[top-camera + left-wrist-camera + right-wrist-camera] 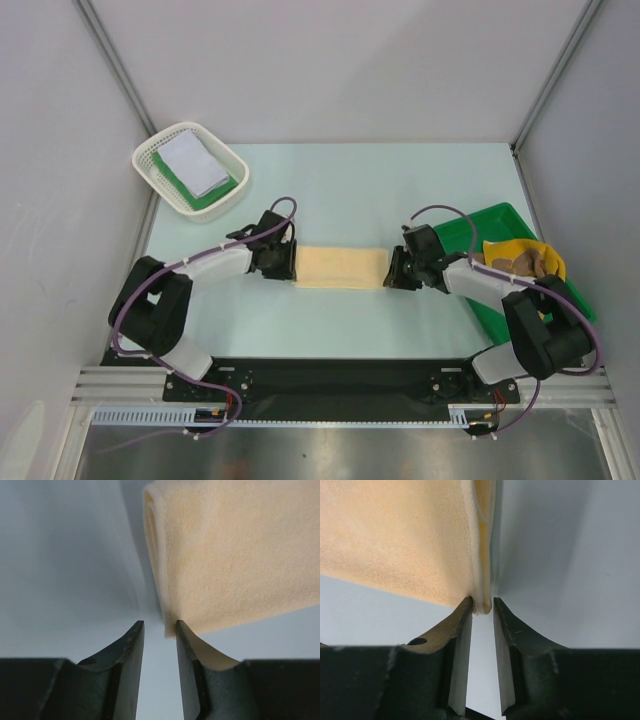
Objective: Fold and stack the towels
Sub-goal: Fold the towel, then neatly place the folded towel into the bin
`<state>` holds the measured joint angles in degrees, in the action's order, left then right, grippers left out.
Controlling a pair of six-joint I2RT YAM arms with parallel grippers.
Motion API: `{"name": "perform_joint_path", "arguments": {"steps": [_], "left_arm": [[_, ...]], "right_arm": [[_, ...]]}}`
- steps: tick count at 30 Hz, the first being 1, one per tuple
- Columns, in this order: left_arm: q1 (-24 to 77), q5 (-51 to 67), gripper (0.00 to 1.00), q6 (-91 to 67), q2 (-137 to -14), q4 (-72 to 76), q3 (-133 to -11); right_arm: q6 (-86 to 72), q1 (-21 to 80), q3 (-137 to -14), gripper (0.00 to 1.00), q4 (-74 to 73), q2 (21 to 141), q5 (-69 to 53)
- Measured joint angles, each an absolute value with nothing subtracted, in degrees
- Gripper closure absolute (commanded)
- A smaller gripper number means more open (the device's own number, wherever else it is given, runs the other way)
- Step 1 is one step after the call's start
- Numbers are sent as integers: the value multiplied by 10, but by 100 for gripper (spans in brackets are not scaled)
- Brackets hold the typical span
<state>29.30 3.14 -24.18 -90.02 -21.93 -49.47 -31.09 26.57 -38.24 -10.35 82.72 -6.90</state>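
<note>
Left fingers, right fingers slightly apart at opposite towel ends.

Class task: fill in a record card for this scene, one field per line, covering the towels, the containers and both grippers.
cream towel: folded into a strip, flat on the table
left gripper: at the strip's left end, jaws slightly apart, towel corner between them
right gripper: at the strip's right end, towel edge between its tips; grip unclear
basket: far left, holds folded towels, white on green
bin: right, green, holds a crumpled yellow towel
</note>
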Motion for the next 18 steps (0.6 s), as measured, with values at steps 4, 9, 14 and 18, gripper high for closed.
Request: {"name": "perform_joint_path", "arguments": {"steps": [4,9,14,18], "left_arm": [[290,1,54,-236,-900,-251,-532],[274,38,47,-215,-888,-237,-550],[248,97,46,-214,-902,-209,-548],[227,134,48,-215,-938,-180,-540]], "right_arm": [[-310,265,-382,61,-115,811,-69],[-307,265,-382,39,-140,757,-69],[-295,262,-383,14,-159,695,-70],[-284,257,-384,6,-170,669,-73]]}}
